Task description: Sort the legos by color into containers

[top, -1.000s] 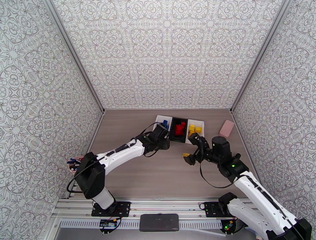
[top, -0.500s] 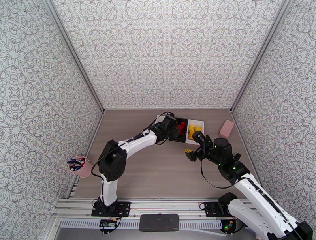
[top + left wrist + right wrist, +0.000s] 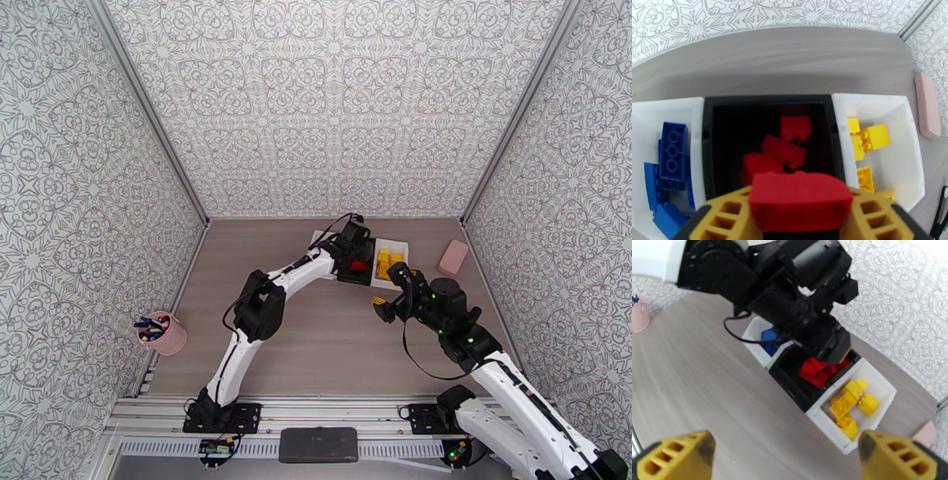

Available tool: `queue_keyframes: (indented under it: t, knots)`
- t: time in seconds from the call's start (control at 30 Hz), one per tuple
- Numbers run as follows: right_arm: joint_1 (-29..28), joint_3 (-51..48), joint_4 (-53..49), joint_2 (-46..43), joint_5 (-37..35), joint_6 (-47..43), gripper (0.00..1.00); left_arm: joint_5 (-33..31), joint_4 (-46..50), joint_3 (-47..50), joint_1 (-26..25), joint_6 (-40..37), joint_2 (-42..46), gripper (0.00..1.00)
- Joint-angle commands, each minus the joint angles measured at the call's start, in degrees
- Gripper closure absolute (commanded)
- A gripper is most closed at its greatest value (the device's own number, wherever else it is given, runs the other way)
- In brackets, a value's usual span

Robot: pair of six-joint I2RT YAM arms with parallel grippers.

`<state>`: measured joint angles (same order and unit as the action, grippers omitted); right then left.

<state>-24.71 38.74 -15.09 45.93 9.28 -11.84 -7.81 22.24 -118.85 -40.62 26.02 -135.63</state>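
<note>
My left gripper [image 3: 800,201] is shut on a red lego [image 3: 800,197] and hangs over the black middle container [image 3: 766,100]. Several red legos [image 3: 784,148] lie inside it. The left white container [image 3: 655,106] holds blue legos [image 3: 671,150]; the right white container [image 3: 904,118] holds yellow legos [image 3: 873,138]. From above, the left gripper [image 3: 355,245] is over the row of containers [image 3: 399,246]. My right gripper [image 3: 389,290] stands open just in front of them, its jaws [image 3: 786,461] wide apart with nothing between.
A pink block [image 3: 453,256] lies right of the containers, close to the right wall. A pink cup of pens [image 3: 162,333] stands at the table's left edge. The left arm [image 3: 292,272] stretches diagonally across the table's middle. Patterned walls close three sides.
The left arm has stretched farther back and right, carrying the red lego from in front of the blue container to over the black one. The right gripper moved slightly back, still open.
</note>
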Motion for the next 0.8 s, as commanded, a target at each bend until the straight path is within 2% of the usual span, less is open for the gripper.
queue_keyframes:
  t: [0.0, 0.17, 0.37, 0.53, 0.77]
  knots:
    - [-0.3, -0.9, -1.1, -1.0, -1.3, 0.4, 0.01, 0.6, 2.4, -5.3, 0.9, -1.5, -2.8, 0.55]
    - [-0.3, -0.8, -1.6, -1.4, -1.6, 0.5, 0.0, 1.4, 3.4, -8.3, 1.1, -1.9, -4.4, 0.48]
    - [-0.2, -0.8, -0.9, -1.3, -1.8, 0.8, 0.0, 1.1, 3.5, -6.5, 0.8, -2.4, -1.8, 0.26]
    - [-0.3, -0.8, 0.2, -0.8, -1.4, 1.2, 0.01, 0.6, 1.1, -1.1, 0.5, -3.7, 3.3, 0.15]
    - [-0.2, -1.4, 3.5, 0.0, -0.2, 2.2, 0.0, -0.6, -2.1, 12.8, -0.2, -5.6, 15.4, 0.07]
